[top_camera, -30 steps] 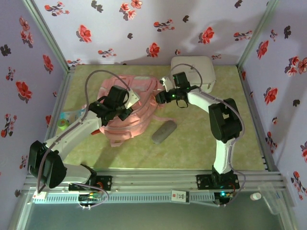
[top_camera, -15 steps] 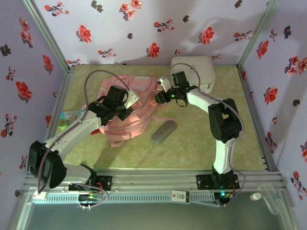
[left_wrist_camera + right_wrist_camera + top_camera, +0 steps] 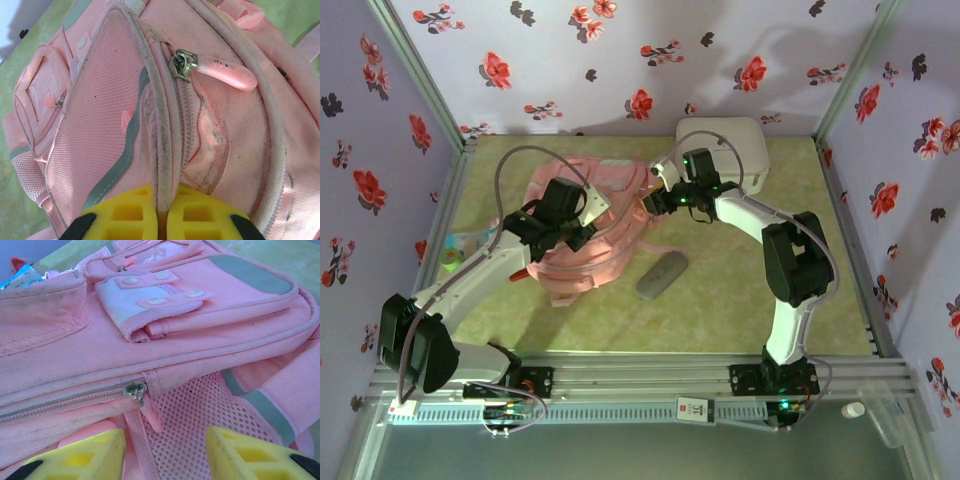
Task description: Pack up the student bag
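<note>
One student bag (image 3: 588,232), pink and soft, is lying flat on the green table (image 3: 740,290), sitting at about nine o'clock from the table's middle. Two arms are reaching over it. The left fingers (image 3: 125,216) are pressing together on a raised piped seam of the bag, which is running straight up between the two yellow pads toward twelve o'clock. At one o'clock from that pinch one metal zip slider (image 3: 182,62) is lying with one pink rubber pull (image 3: 231,76) trailing toward three o'clock. The right fingers (image 3: 250,455) are standing partly apart at the bag's three o'clock edge, with pink mesh showing in the gap between the two pads; whether they are gripping anything there cannot be told. At eleven o'clock from that gap a second metal slider (image 3: 135,390) is hanging at the end of a zip line, and above it four pale round studs (image 3: 162,275) are sitting on one small flap. From above, one white rounded hard case (image 3: 732,148) is resting at one o'clock on the table against the back wall, just beyond the right arm's wrist. One grey oblong pouch (image 3: 661,275) is lying at four o'clock from the bag, close to it but apart. One small colourful item (image 3: 453,257) is lying at the table's nine o'clock edge, too small to make out.
</note>
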Controlling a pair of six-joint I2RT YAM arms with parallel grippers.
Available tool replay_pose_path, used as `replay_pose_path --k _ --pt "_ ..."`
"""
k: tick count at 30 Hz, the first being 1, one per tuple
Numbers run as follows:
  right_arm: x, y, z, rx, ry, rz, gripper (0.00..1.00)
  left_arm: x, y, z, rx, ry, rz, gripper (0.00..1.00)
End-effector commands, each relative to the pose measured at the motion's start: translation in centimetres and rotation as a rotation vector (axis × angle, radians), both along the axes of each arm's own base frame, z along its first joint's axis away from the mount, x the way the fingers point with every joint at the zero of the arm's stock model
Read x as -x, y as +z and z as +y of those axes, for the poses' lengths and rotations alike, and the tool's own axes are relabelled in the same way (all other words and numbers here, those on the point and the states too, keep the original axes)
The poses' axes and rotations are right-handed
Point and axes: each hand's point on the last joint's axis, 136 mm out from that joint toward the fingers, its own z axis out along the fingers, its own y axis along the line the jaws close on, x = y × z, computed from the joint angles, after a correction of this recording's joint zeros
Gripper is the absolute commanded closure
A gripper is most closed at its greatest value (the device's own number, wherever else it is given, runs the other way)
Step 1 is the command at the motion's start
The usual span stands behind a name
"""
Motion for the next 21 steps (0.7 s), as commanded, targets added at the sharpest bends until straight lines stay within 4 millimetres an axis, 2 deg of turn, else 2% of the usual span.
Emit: replay_pose_path --k 1,7,12,15,17,21 --pt "0.4 0.3 1.5 -0.015 0.073 -0.009 0.54 -1.2 4.7 -0.9 0.118 0.005 -0.125 0.98" --pt "-0.3 -1.3 2.2 0.019 0.081 0.015 0.56 -1.2 4.6 -0.9 0.12 0.003 -0.119 0.98" --pt "-0.7 -2.1 2.7 0.024 0.102 0.04 0.62 -1.2 4.6 -1.0 0.12 0.0 -0.115 0.98" --pt "-0.6 -2.3 2.9 0.026 0.119 0.047 0.72 -1.2 4.4 -1.0 0.12 0.001 -0.109 0.99" --pt "-0.6 -1.9 2.9 0.026 0.123 0.043 0.83 -1.2 4.3 -1.1 0.119 0.001 -0.105 0.99" --pt "-0.6 -1.1 2.3 0.044 0.105 0.005 0.95 -1.3 4.1 -1.1 0.121 0.01 -0.097 0.99"
